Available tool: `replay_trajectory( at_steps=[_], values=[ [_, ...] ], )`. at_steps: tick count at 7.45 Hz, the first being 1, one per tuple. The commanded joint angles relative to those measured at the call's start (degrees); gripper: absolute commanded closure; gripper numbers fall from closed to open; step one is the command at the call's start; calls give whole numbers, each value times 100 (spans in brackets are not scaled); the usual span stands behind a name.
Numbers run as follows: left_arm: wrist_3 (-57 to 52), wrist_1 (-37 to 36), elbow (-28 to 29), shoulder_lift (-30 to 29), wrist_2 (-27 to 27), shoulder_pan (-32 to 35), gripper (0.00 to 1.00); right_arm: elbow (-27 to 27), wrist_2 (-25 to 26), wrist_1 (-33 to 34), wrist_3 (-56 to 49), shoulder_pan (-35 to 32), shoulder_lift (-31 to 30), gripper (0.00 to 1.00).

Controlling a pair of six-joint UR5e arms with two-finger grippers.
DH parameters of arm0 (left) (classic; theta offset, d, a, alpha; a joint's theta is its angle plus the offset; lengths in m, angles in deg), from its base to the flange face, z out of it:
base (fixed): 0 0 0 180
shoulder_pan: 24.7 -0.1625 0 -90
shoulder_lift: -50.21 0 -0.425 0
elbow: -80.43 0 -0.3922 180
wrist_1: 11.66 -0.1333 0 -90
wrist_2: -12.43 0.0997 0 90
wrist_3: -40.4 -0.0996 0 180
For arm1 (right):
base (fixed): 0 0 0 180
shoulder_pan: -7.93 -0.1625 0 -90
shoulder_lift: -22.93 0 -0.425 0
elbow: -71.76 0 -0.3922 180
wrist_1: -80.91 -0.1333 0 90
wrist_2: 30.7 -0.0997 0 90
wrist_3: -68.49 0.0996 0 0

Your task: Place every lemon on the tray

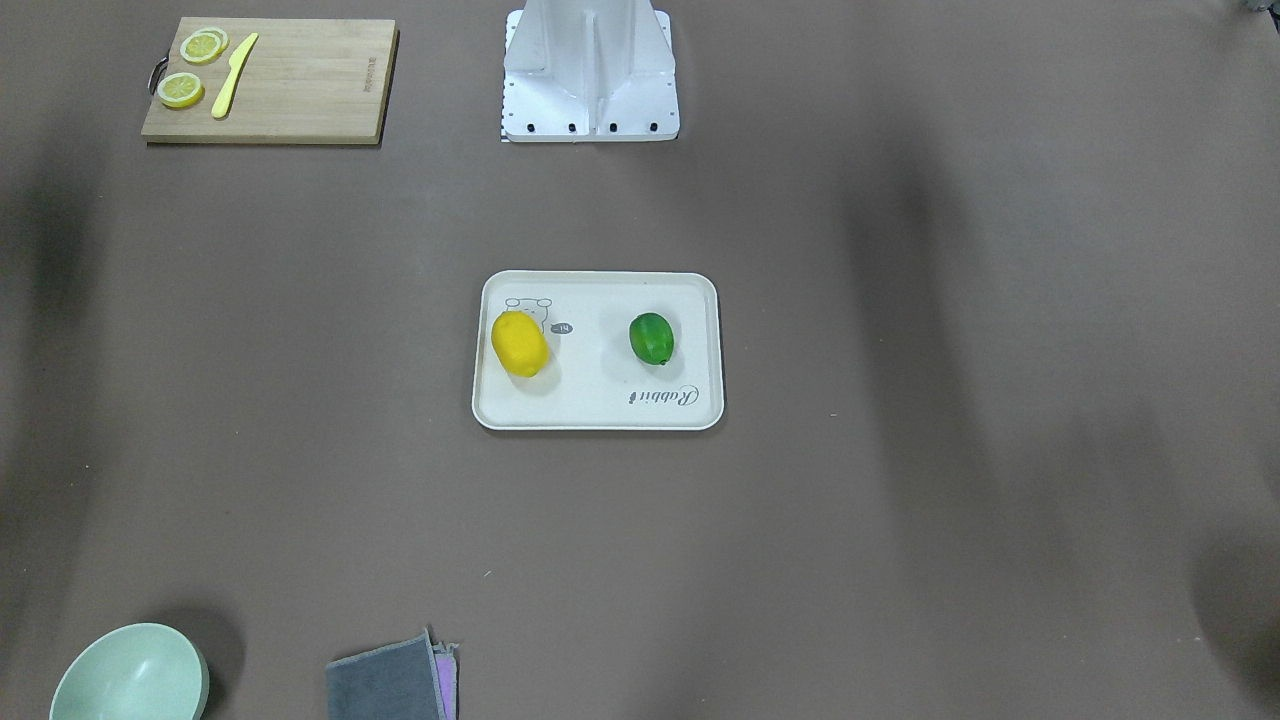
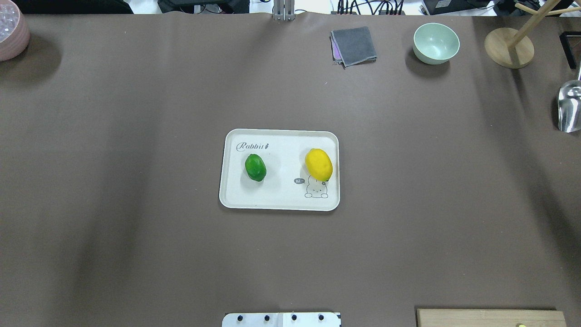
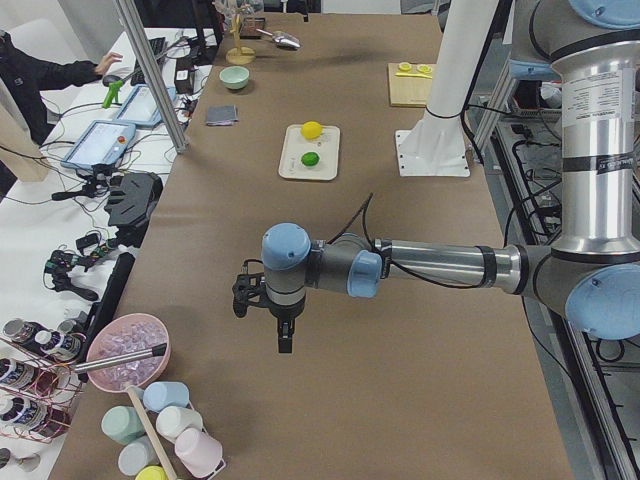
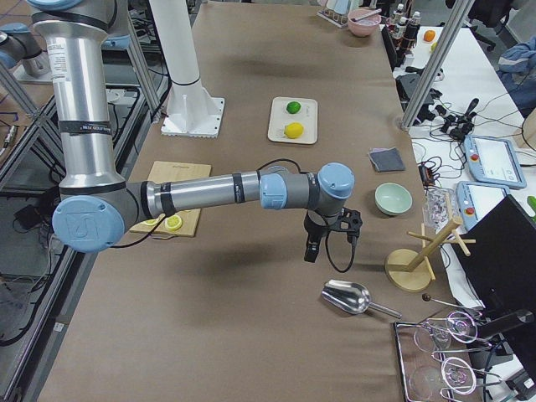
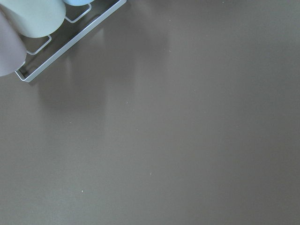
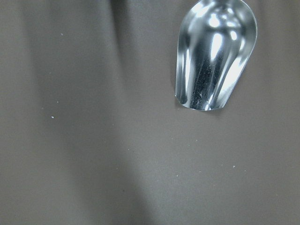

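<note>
The off-white tray [image 1: 600,415] lies at the table's middle, also in the overhead view [image 2: 279,205]. The yellow lemon [image 1: 519,343] [image 2: 318,164] and the green lemon [image 1: 651,338] [image 2: 255,167] both rest on it, apart from each other. My left gripper [image 3: 284,338] hangs over bare table far from the tray, near the table's left end. My right gripper [image 4: 311,249] hangs over bare table near the right end. Both grippers show only in the side views, so I cannot tell whether they are open or shut. Neither wrist view shows fingers.
A wooden cutting board [image 1: 300,95] with lemon slices and a yellow knife lies by the robot base [image 1: 590,80]. A green bowl [image 2: 436,43], grey cloth [image 2: 354,45], wooden stand [image 2: 508,47], metal scoop [image 6: 215,51], pink bowl [image 2: 11,32] and cup rack [image 5: 51,51] stand at the edges.
</note>
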Motion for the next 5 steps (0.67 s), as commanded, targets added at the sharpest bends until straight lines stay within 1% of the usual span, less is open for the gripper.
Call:
replay_trajectory(
  at_steps=[1,5],
  values=[
    [38,118,65,8,-67,28,1,-37,-64,23,1,-45,-13,0],
    [11,118,66,-18,-75,19,1,-46,-73,23,10,-99,14,0]
  ],
)
